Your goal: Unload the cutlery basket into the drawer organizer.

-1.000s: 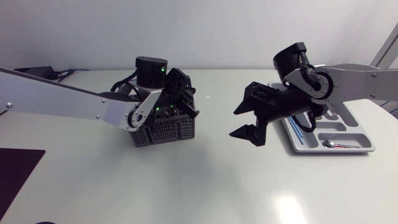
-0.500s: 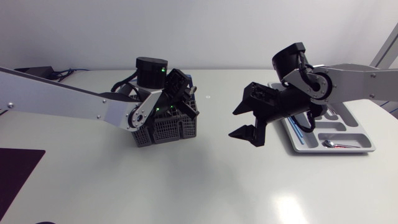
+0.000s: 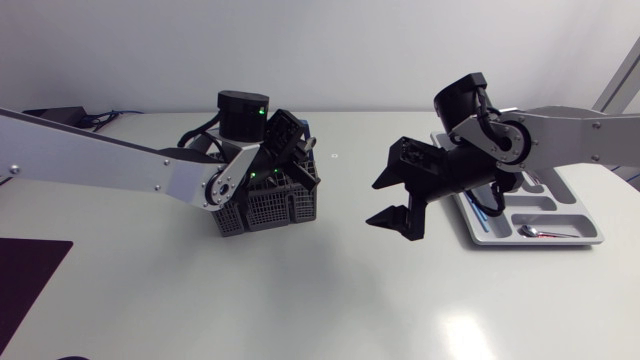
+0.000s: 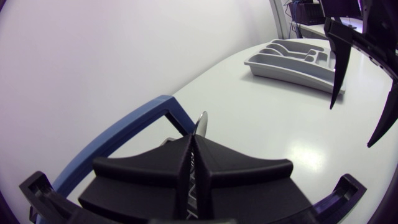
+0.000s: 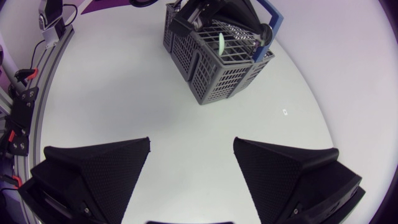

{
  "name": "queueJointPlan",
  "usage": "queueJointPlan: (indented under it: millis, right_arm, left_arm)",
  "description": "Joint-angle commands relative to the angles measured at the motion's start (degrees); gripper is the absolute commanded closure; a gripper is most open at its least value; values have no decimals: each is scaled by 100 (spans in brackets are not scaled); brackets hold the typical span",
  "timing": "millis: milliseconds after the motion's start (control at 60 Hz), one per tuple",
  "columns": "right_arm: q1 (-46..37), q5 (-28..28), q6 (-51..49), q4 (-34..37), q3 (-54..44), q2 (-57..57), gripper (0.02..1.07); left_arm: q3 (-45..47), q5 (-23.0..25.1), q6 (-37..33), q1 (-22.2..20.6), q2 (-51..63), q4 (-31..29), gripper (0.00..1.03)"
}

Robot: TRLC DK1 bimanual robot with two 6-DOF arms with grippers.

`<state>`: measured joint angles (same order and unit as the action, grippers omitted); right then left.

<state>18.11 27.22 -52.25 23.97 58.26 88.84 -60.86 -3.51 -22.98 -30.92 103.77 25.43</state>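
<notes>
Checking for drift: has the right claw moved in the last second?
Yes, slightly: the right claw edged away from the drawer organizer, toward the cutlery basket.

Dark mesh basket stands upright, well apart from grey organizer holding perhaps a spoon.

The white counter is carrying a dark grey mesh cutlery basket, which is standing left of the middle. A light grey drawer organizer is lying well apart at the right, with a few utensils resting in its compartments.
</notes>
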Motion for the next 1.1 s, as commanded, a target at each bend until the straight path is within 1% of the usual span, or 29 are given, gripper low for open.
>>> queueJointPlan:
  millis: [0, 567, 883, 983, 1083]
  right_arm:
    - [61, 2, 75, -24, -122, 99, 10]
    - [105, 20, 92, -103, -192, 81, 10]
    - [167, 20, 154, -155, -219, 55, 10]
    - [167, 46, 303, -182, -201, -42, 9]
    - [149, 64, 540, -243, -175, -200, 8]
  left_arm:
    - [-5, 34, -4, -28, -269, 102, 100]
    - [-22, 17, 4, -204, -840, 50, 100]
    - [101, -1, 13, -195, -1148, 50, 100]
    - [180, -53, 163, -204, -1324, 23, 100]
    - [259, -115, 549, -292, -1438, -47, 100]
